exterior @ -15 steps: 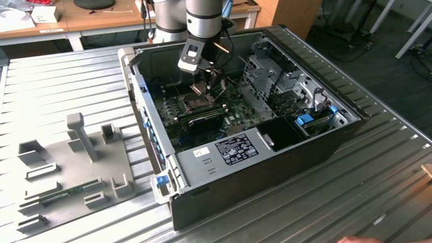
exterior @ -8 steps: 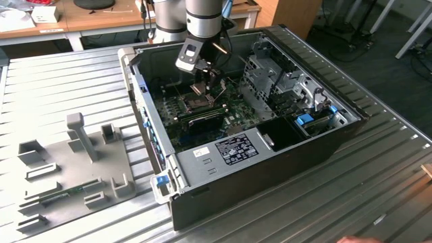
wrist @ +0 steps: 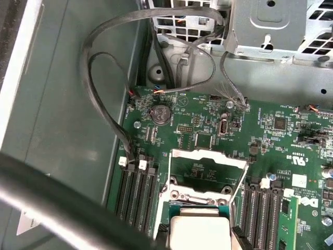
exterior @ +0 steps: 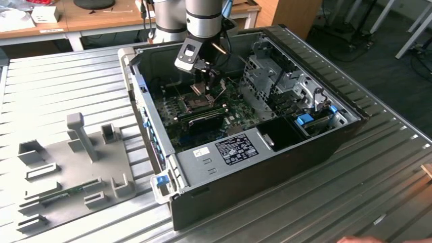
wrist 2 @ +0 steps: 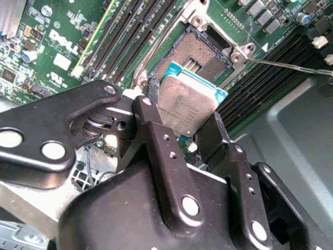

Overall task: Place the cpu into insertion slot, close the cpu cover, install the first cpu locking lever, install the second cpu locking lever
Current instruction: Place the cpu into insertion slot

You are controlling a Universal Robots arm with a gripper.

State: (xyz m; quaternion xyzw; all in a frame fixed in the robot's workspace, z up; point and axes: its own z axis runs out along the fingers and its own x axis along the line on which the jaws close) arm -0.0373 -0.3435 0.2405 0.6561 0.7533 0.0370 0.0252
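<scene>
None of the four steps looks finished yet. Your pincer [wrist 2: 182, 127] is pinching the chip [wrist 2: 188, 104] by two opposite edges, one black finger on either side. In the second wrist view the chip hangs tilted just over one corner of the socket [wrist 2: 195, 57], not lying flat in it; whether its lower edge touches the rim you cannot tell. The socket's dark centre is bare, so you are partway through the placing. Past it, in the first wrist view, the cover [wrist: 208, 156] stands swung up and open, green board showing through its cut-out. In the second wrist view a thin lever [wrist 2: 291, 66] juts free beside the socket, unlatched, so closing the cover and both lever steps look to be left. Long black memory slots [wrist 2: 130, 36] run on either side of the socket. In the exterior view your arm reaches down into the open computer case [exterior: 223, 200], which lies on the ribbed metal desk [exterior: 68, 86], with a grey holder plate [exterior: 74, 167] well apart on the exterior view's left. As for writing, you have white lettering on the board, faint print on the chip's top and a black-and-white label [exterior: 236, 148] on the case's metal shroud; none of it is read out here.
</scene>
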